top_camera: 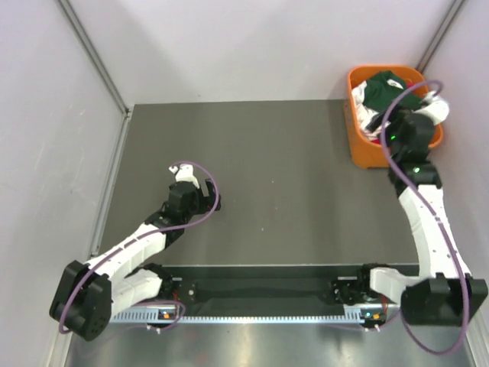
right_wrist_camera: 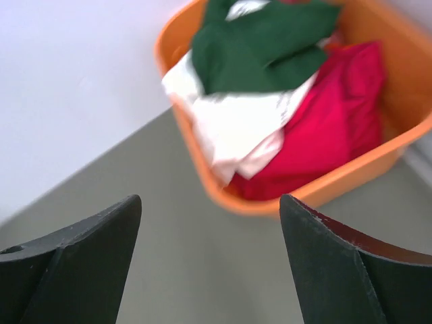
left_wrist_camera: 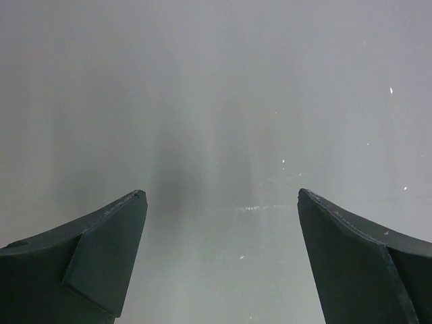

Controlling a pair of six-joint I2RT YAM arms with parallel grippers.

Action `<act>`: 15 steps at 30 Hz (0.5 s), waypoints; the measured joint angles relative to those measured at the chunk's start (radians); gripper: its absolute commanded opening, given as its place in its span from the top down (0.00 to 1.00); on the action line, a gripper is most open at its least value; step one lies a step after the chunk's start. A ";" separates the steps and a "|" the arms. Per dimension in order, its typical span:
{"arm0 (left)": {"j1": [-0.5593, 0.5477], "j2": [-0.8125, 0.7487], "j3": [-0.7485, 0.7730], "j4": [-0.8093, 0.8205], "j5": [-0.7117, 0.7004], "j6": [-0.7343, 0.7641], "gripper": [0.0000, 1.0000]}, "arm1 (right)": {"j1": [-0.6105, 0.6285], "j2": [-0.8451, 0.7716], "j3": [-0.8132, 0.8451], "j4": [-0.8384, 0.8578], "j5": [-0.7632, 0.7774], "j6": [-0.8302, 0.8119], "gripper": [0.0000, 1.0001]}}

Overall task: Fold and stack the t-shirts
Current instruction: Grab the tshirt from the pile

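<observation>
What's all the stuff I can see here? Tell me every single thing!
basket: one, orange, far right corner of the table
green t-shirt: one, dark green, top of the pile in the basket
white t-shirt: one, cream-white, in the basket under the green t-shirt
red cloth: one, red, in the basket beside the white t-shirt
table: one, dark grey, under everything
left arm: one, white and black, near left of the table
right arm: one, white and black, reaching toward the basket
left gripper: one, black, open above the table
right gripper: one, black, open, pointing at the basket
</observation>
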 measured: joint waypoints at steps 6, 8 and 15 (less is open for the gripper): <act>0.000 0.002 0.000 0.000 0.004 0.000 0.02 | -0.190 0.229 0.193 -0.049 -0.033 0.039 0.15; 0.000 0.002 0.000 0.001 0.006 0.000 0.02 | -0.208 0.316 0.244 -0.075 -0.033 0.055 0.15; 0.000 0.027 0.000 0.009 0.041 0.000 0.02 | -0.224 0.647 0.501 -0.108 -0.051 0.060 0.18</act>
